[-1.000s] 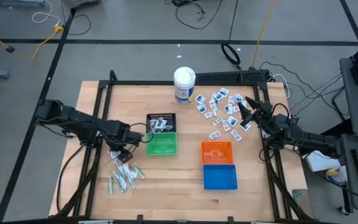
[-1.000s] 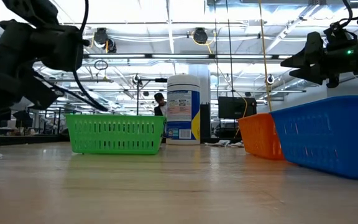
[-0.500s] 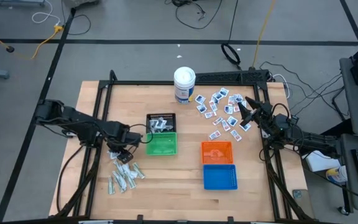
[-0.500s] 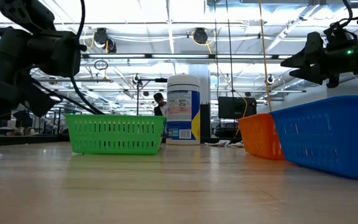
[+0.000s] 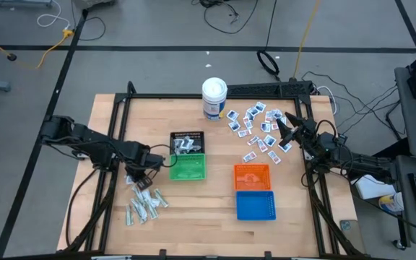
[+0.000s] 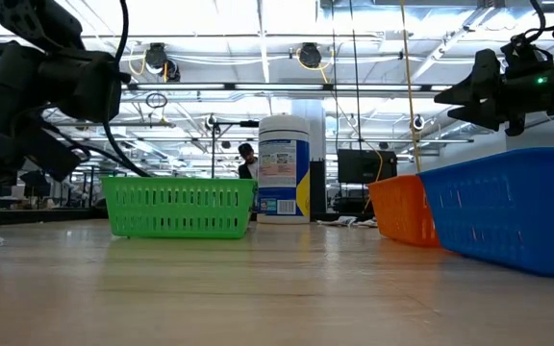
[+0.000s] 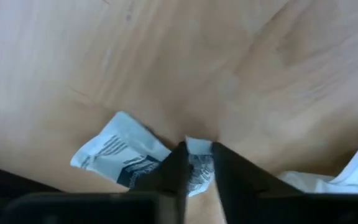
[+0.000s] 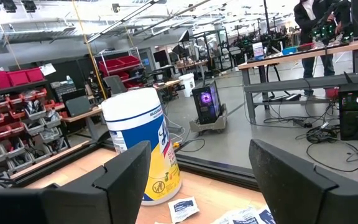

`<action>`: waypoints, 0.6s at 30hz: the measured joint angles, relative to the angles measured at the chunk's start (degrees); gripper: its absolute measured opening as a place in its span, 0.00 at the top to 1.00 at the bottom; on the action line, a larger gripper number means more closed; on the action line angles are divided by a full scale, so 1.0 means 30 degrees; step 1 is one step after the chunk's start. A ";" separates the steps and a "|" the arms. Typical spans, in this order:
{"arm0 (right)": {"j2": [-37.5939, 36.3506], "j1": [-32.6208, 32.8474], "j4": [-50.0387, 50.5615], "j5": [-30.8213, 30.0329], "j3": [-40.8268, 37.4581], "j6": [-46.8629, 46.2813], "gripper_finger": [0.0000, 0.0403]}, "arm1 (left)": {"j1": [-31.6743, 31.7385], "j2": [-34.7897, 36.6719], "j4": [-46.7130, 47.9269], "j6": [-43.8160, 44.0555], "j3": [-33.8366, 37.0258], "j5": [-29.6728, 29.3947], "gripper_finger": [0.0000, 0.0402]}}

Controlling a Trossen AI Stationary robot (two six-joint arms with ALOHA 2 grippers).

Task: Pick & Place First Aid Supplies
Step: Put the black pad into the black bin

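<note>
My left gripper [image 7: 197, 163] was pinched on a strip packet [image 7: 129, 157] at the high view's lower left, low on the table to lift it. My right gripper [image 8: 197, 180] hung wide over the square packets [image 5: 257, 128], upper right.

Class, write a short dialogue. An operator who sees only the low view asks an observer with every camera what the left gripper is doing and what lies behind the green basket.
Operator: My low view hides the left gripper's tips. Holding anything?
Observer: Yes. The left gripper is closed on a grey-white packet on the table.
Operator: Anything behind the green basket?
Observer: A black basket sits right behind the green basket, with several strips inside.
Operator: And the right gripper?
Observer: The right gripper hangs open over the scattered blue-print squares.
</note>
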State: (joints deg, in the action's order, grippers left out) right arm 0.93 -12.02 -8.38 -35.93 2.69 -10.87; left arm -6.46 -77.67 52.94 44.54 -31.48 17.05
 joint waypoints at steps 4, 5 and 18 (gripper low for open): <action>0.0003 0.0000 0.0000 0.0000 0.0000 0.0000 0.34 | 0.0052 0.0000 -0.0157 -0.0245 0.0000 0.0149 0.97; 0.0006 -0.0004 0.0000 -0.0003 0.0003 0.0000 0.34 | 0.0118 -0.0004 -0.0115 -0.0292 -0.0032 0.0168 0.97; 0.0004 -0.0004 0.0004 -0.0003 0.0000 0.0004 0.34 | 0.2369 0.1347 0.3630 -0.2066 -0.3634 -0.1211 0.99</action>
State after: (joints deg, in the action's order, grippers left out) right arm 0.94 -12.03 -8.37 -35.94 2.69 -10.86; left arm 0.65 -73.63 63.83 38.34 -42.38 13.41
